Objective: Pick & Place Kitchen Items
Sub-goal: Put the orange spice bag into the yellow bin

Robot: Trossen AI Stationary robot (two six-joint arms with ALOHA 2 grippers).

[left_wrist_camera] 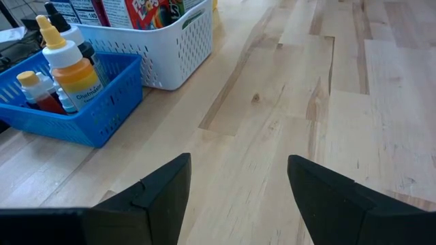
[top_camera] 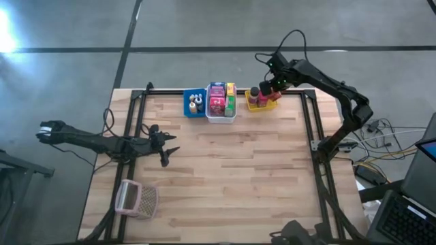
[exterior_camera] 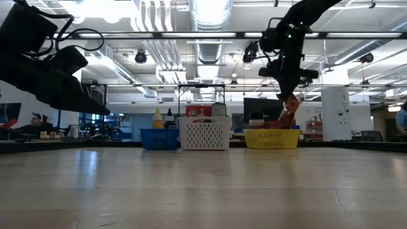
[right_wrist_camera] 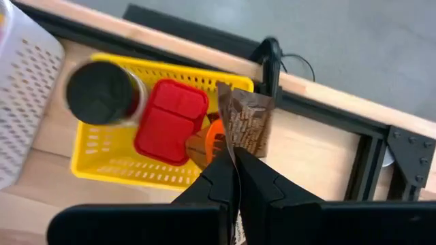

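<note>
A: What is shown from above?

B: Three bins are lined up at the table's far edge: a blue bin (top_camera: 195, 104), a white bin (top_camera: 221, 116) and a yellow bin (top_camera: 262, 105), all loaded with toy groceries. The bare planks are seen free of loose items, so most of the sorting is judged done. A pinkish mesh basket (top_camera: 138, 199) is left lying near the front left corner. The right gripper (top_camera: 271, 85) is held over the yellow bin, its arm reaching in from the right; the left gripper (top_camera: 165, 145) is parked low over the left side, well apart from the bins.

A: And at table height?

B: The right arm is seen coming down from above, with a brown packet (exterior_camera: 289, 109) hung just above the yellow bin.

A: The left wrist view?

B: The left fingers (left_wrist_camera: 161, 192) are spread apart with nothing between them; bottles in the blue bin and boxes in the white bin are faced.

A: The right wrist view?

B: The right fingers are closed together on the brown packet, held over a red lidded box (right_wrist_camera: 170, 121) and a dark-lidded jar (right_wrist_camera: 103, 93) in the yellow bin. Only its release is judged to be left.
</note>
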